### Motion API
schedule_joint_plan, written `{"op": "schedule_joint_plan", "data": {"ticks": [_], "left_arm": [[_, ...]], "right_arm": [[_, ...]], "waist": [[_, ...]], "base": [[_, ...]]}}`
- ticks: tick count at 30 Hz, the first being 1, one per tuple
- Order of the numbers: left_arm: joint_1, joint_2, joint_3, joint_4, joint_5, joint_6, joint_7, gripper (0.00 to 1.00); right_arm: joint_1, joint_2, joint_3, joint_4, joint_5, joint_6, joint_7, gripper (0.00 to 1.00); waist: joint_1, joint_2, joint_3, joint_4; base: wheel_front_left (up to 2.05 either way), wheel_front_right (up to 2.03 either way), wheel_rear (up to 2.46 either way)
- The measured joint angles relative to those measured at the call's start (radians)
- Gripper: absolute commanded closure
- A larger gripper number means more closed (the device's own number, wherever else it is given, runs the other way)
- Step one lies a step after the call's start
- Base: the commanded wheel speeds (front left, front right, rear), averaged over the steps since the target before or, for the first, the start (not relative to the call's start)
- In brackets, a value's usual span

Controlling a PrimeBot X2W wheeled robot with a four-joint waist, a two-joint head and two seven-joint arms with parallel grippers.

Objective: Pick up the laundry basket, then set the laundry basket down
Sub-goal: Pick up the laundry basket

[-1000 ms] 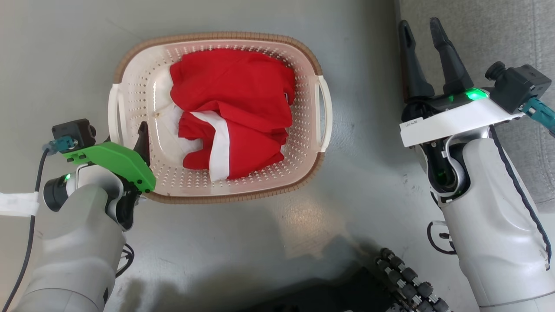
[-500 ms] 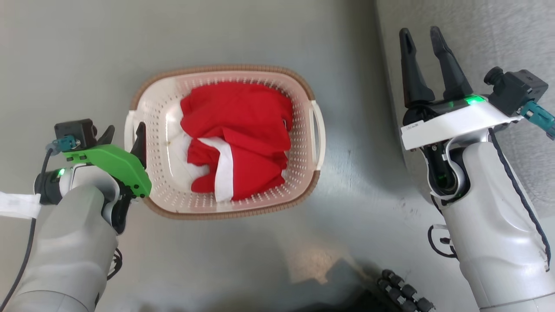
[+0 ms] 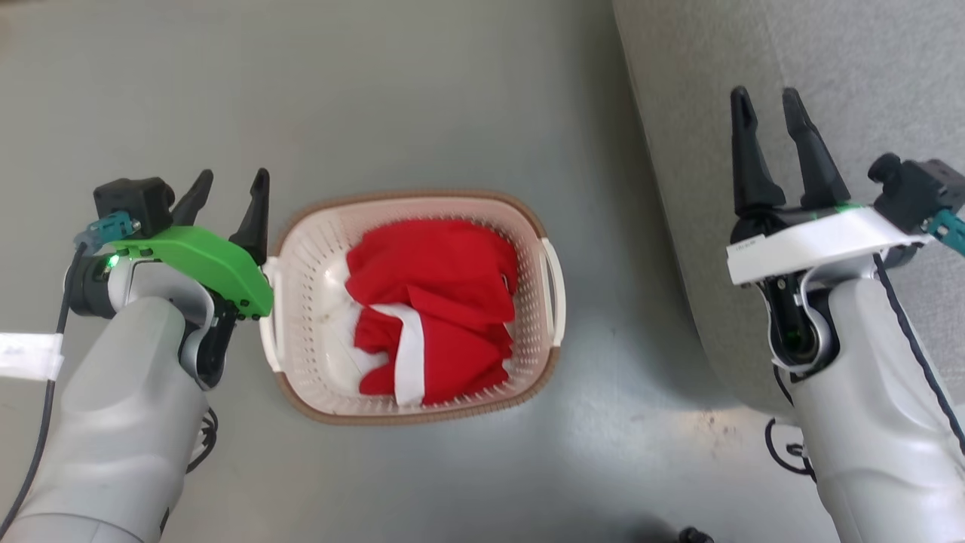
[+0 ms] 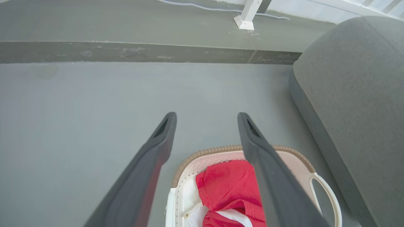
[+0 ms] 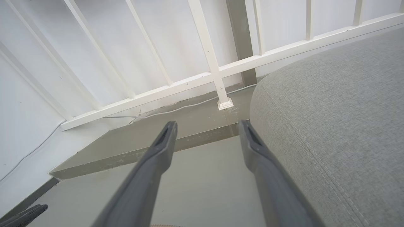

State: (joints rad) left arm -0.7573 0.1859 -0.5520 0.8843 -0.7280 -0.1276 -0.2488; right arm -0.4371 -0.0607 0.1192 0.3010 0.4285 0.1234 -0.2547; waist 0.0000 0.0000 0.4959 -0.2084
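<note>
Hidden: one loop handle [image 3: 270,317] of the laundry basket [image 3: 422,197] partly covered in the head view by the green cover [image 3: 203,260] behind the left claw [image 3: 233,179]; bottom mostly buried under a crumpled red garment [image 3: 437,302] with a white band; in the left wrist view, near part cut off at the bottom edge and crossed by one dark finger.
Basket look: cream-white, perforated, rounded-rectangular, with brown woven-look rim trim and a white loop on each short side.
Basket place: sat upright on the grey floor [image 3: 452,98] between the two arms, just beside the left one, well apart from the right.
Left claw: fingers spread apart, clamped on nothing, held above the floor just beside the basket's left end, tips pointed away from the robot.
Right claw [image 3: 766,98]: fingers apart, empty, raised over the edge of a grey cushion [image 3: 829,60].
Beyond: white railing [image 5: 208,63] past a low step in the floor.
</note>
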Motion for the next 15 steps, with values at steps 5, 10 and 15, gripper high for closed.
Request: {"op": "schedule_joint_plan", "data": {"ticks": [5,10,15], "left_arm": [[0.054,0.003,0.042,-0.088,0.015,0.0,0.0,0.0],[0.121,0.008,0.081,-0.168,0.069,0.0,0.0,0.0],[0.201,0.007,0.133,-0.242,0.082,0.0,0.0,0.0]], "right_arm": [[0.039,-0.003,-0.014,0.001,-0.008,0.0,0.0,0.0],[0.086,-0.006,-0.016,0.006,-0.016,0.0,0.0,0.0],[0.136,-0.009,-0.016,0.01,-0.018,0.0,0.0,0.0]], "waist": [[0.0,0.0,-0.069,0.018],[0.0,0.0,-0.139,0.04],[0.0,0.0,-0.21,0.059]], "base": [[0.0,0.0,0.0],[0.0,0.0,0.0],[0.0,0.0,0.0]]}}
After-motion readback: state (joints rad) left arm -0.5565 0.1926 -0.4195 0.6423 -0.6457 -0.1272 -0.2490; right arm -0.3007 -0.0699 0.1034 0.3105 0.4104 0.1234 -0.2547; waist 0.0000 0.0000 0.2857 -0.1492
